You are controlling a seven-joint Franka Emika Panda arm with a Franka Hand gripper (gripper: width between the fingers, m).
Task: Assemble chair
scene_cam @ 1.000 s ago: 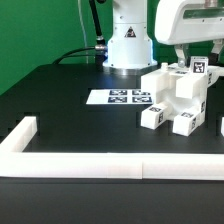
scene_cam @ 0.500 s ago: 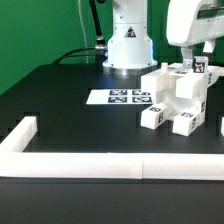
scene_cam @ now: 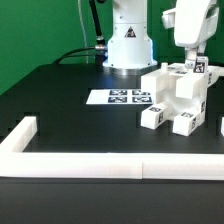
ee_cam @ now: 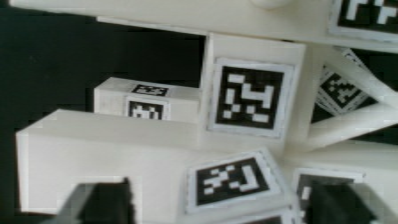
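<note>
Tagged white blocky plastic chair parts (scene_cam: 172, 100) stand clustered on the black counter (scene_cam: 60, 95), the end effector (scene_cam: 190, 58) low over them.

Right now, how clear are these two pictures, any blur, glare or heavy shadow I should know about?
Exterior view: evenly lit, the white chair parts stand out clearly on the black table, only soft shadows, no harsh glare. Wrist view: very close, the big tag is readable but soft, and the dark end effector fingers are blurred at the frame edge.

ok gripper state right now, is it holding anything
gripper: fingers sit on either side of a tagged white chair part; cannot tell if it is open or actually gripping it
</note>
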